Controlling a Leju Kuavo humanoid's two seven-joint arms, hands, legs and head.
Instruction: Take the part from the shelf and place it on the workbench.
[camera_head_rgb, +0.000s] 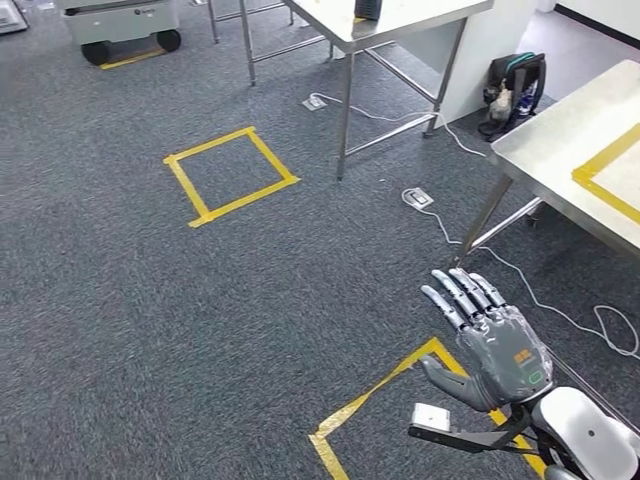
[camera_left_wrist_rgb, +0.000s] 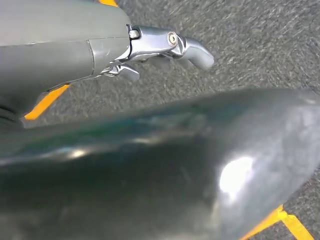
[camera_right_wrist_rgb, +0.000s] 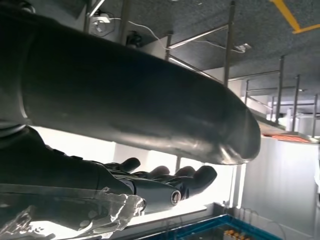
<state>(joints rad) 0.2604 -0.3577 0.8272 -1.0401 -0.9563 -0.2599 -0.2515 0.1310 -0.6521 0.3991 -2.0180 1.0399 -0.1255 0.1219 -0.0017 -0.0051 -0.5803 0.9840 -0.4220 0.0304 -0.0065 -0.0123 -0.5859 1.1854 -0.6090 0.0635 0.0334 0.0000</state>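
Right hand (camera_head_rgb: 494, 340), nearest, raised flat over the carpet (camera_head_rgb: 151, 320) with fingers spread, holding nothing; floor tape (camera_head_rgb: 362, 400) lies beneath it. Left hand (camera_left_wrist_rgb: 75, 55) hangs over carpet; whether it is open cannot be told. Beyond, a workbench (camera_head_rgb: 558, 150) with a taped outline stands ahead-right, nearer the right hand. Farther off stands a steel table (camera_head_rgb: 355, 30). Neither shelf nor part is visible, so their bearing cannot be judged.

- carpet (camera_head_rgb: 151, 300) is dark grey, rough and matt
- yellow tape square (camera_head_rgb: 230, 176) on it looks like smooth, slightly shiny plastic
- workbench (camera_head_rgb: 558, 150) top is brushed metal, dull sheen, metal legs
- right hand (camera_head_rgb: 490, 340) is glossy grey plastic with shiny metal fingers (camera_head_rgb: 453, 300)
- white cable (camera_head_rgb: 543, 305) looks like smooth plastic
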